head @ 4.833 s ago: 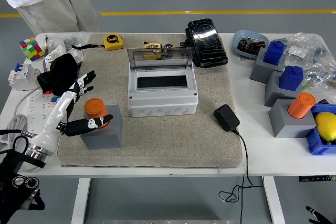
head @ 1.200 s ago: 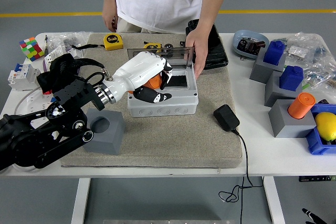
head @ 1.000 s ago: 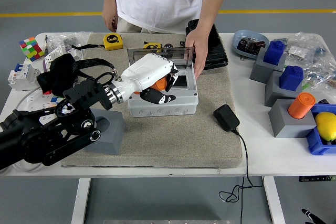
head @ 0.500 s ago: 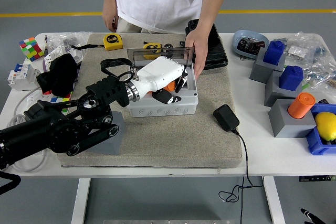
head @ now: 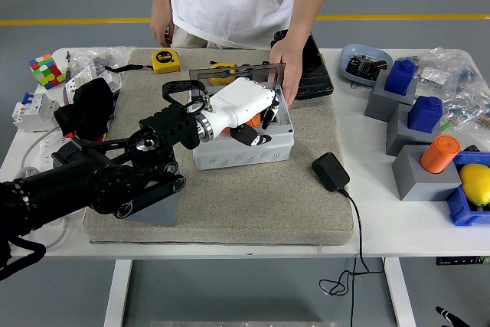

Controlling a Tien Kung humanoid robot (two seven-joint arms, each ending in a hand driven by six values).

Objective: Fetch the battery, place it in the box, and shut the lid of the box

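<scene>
**Battery held over the open box, ready to drop**

The left hand point(head: 246, 110), white-shelled with black fingertips, reaches in from the tabletop's left side and sits directly over the open top of the box point(head: 243, 145). Its fingers are curled around the battery point(head: 249, 121), an orange cylinder of which only a sliver shows beneath the palm; the black fingertips point(head: 256, 137) hang over the box's interior. How far down into the cavity the battery sits cannot be told, since the hand covers most of the opening.

The relation that matters: the battery lies under the palm and the box's cavity lies straight below it, so the release looks like a downward one, not a sideways one. The battery's long axis is hidden by the hand. The left arm alone is placed for this; only a fingertip of the right hand is visible.

The clear lid point(head: 230, 76) stands raised at the box's far edge, just behind the robot's knuckles. A person at the tabletop's far edge rests a hand point(head: 285, 63) at the lid's right end and the box's far right corner, apparently steadying it.

The box rests mid-mat point(head: 306, 212). An empty grey holder block point(head: 157, 206) shows near the mat's front-left corner, partly behind the black forearm. A black adapter point(head: 330, 171) lies to the box's right.

Closing the lid is not yet done.
</scene>
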